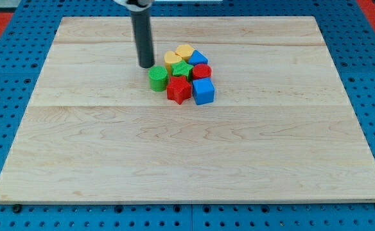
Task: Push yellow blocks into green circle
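Two yellow blocks sit at the top of a tight cluster: a yellow heart-like block and a yellow hexagon-like block. The green circle, a round green cylinder, stands at the cluster's left. My tip is on the board just above and left of the green circle, and left of the yellow heart-like block, a small gap from both.
The same cluster holds a green star, a red star, a red round block, a blue cube and a blue block. The wooden board lies on a blue perforated table.
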Controlling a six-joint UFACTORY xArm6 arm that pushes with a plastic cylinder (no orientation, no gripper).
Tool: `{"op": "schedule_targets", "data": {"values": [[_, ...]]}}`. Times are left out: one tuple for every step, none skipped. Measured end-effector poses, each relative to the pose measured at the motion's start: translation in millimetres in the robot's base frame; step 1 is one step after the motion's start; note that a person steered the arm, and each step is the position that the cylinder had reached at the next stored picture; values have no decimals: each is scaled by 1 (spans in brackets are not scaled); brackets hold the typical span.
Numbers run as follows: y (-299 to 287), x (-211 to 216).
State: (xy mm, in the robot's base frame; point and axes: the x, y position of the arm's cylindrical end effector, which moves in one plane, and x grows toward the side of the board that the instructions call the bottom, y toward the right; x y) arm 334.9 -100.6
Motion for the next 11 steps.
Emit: {"op": "schedule_targets", "data": {"values": [[-8,-41],[35,-80],[76,-87],[115,-82],[133,-62],[127,-53],[123,-37],[120,-36],[103,-36],[83,-28],[93,-35]]}}
